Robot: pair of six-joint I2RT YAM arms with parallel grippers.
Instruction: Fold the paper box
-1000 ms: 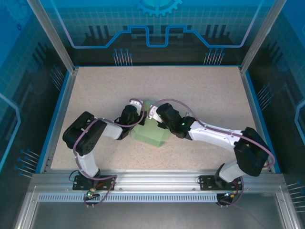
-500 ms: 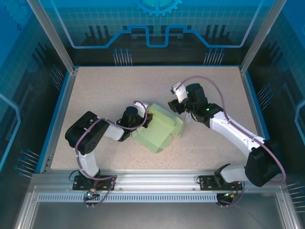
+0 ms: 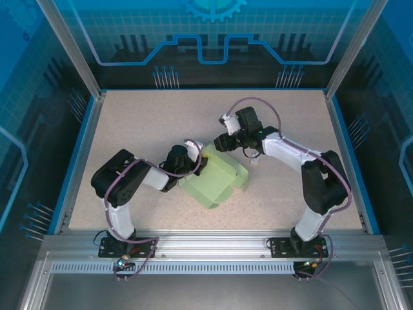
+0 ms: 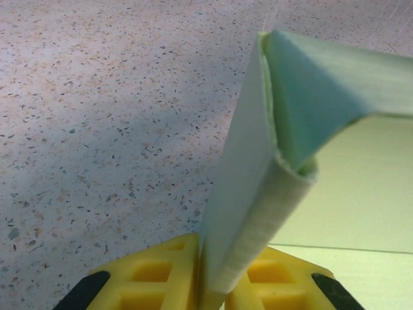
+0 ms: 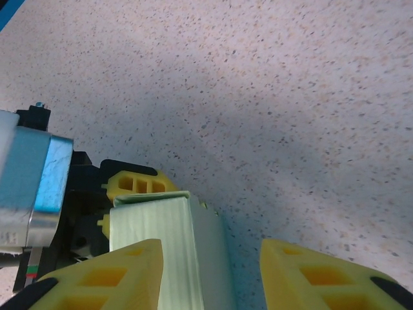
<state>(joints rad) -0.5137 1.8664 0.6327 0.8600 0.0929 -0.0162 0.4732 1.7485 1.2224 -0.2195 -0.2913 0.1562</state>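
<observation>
paper box (image 3: 216, 177): centre of tabletop (image 3: 142, 123) | left end effector (image 3: 198, 163): pinching its 10 o'clock flap | right end effector (image 3: 224, 146): fingers apart at 12 o'clock | advice: anchor left, push wall squarely along crease

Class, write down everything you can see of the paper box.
The paper box is pale mint-green thin card, partly folded, with creased panels. It lies on the table, the left gripper shut on a doubled edge at its left. The open right gripper sits over its far end; contact is unclear.
</observation>
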